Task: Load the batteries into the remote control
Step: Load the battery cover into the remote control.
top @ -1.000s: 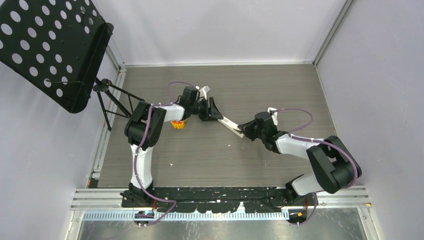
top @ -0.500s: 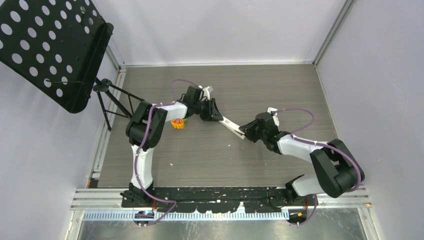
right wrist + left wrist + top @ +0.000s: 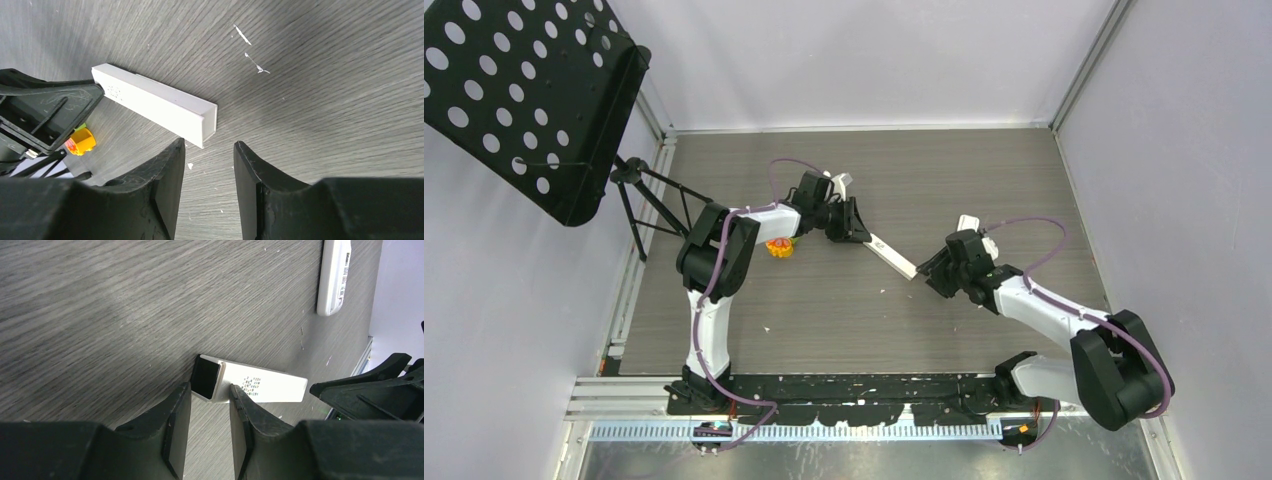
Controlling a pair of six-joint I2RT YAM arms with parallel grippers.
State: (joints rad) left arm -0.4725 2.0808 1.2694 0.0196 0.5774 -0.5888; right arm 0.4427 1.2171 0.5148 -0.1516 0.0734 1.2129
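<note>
A long white remote control [image 3: 892, 257] lies slantwise in the middle of the table. My left gripper [image 3: 856, 232] pinches its near end. In the left wrist view [image 3: 210, 390] both fingertips touch the remote [image 3: 270, 387] beside its dark end face. My right gripper [image 3: 927, 270] is open and empty, just off the remote's other end. In the right wrist view [image 3: 209, 147] the remote [image 3: 155, 105] lies a little beyond the fingertips. No batteries show in any view.
A second white remote [image 3: 334, 277] lies farther right, by the right forearm [image 3: 969, 222]. An orange-and-green toy [image 3: 779, 247] sits by the left arm, also in the right wrist view [image 3: 80, 141]. A black perforated music stand [image 3: 524, 90] on a tripod stands at the left edge.
My right gripper has drawn back to the right, off the remote's end it covered before. The left gripper stays at the other end, and the remote has hardly moved.
</note>
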